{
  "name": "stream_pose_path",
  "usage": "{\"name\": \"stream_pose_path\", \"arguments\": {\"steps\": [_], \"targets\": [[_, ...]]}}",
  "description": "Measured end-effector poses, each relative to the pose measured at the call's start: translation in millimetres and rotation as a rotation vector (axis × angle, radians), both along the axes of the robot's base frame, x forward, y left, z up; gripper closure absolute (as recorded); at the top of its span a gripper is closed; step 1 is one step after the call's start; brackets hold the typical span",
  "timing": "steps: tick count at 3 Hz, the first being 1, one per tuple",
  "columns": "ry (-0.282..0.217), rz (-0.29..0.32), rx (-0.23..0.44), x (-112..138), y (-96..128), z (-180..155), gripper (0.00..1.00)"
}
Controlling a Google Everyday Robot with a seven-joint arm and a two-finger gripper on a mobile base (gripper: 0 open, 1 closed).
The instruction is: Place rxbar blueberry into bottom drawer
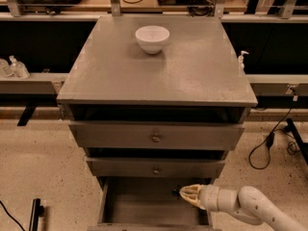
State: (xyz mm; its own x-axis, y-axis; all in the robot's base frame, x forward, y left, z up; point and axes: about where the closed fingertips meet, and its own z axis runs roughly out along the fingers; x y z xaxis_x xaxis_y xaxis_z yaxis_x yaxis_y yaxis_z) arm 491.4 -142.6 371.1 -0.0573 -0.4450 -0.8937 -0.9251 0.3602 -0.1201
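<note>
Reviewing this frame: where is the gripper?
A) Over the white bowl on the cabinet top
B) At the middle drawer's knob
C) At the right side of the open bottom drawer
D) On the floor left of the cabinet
C: the gripper reaches in from the right over the right side of the pulled-out bottom drawer, well below the middle drawer's knob and the white bowl.

Warm, even light from overhead falls on the flat grey cabinet top, leaving a soft sheen towards its right side. The round white bowl casts a faint shadow. Deep shadow fills the recesses above the drawers. The open grey bottom drawer is dim, and the pale cream gripper over its right rear is brightly lit.
</note>
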Motion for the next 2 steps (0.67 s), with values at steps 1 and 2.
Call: {"name": "stream_pose_path", "arguments": {"steps": [1,2], "targets": [[0.02,-0.012,-0.047,7,5,-30,1.0],[0.056,-0.034,-0.079,15,3,-55,1.0]]}}
